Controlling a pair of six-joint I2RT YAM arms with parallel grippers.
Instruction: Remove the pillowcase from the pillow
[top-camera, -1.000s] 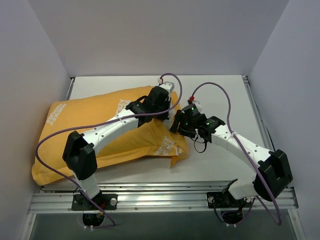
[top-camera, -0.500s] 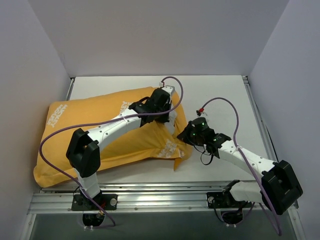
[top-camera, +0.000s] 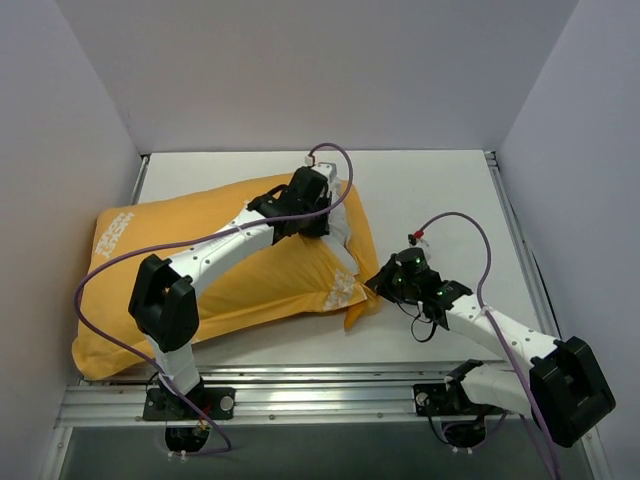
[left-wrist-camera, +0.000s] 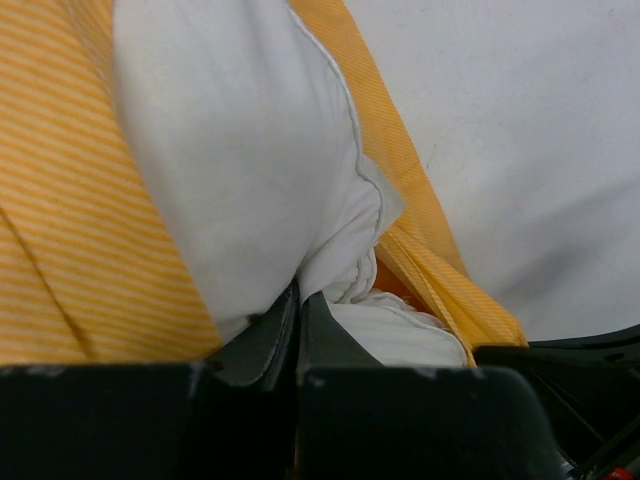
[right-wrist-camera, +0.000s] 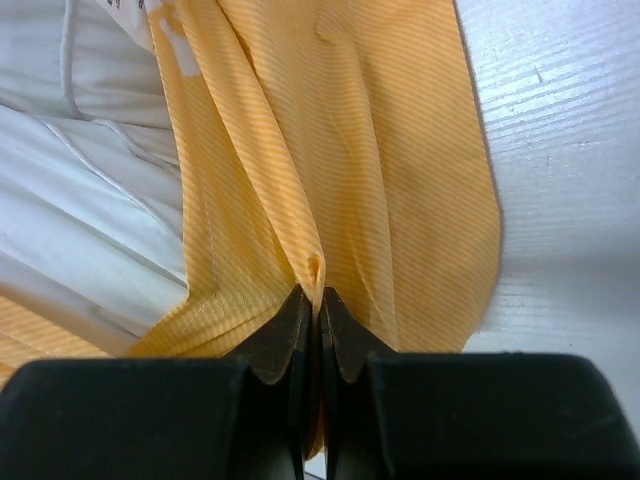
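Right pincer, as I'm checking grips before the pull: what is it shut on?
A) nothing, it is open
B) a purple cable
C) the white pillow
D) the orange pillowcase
D: the right wrist view shows the right pincer closed on a fold of the orange pillowcase, with the white pillow beside it and outside the grip.

Left pincer (top-camera: 331, 222) and right pincer (top-camera: 373, 287) meet the orange pillowcase (top-camera: 200, 265) at its opening.

Overhead, I look down from behind the arm bases across the whole counter (top-camera: 440, 190). Each wrist view faces along its jaws, close on the pillowcase (top-camera: 260, 285) opening, also seen overhead.
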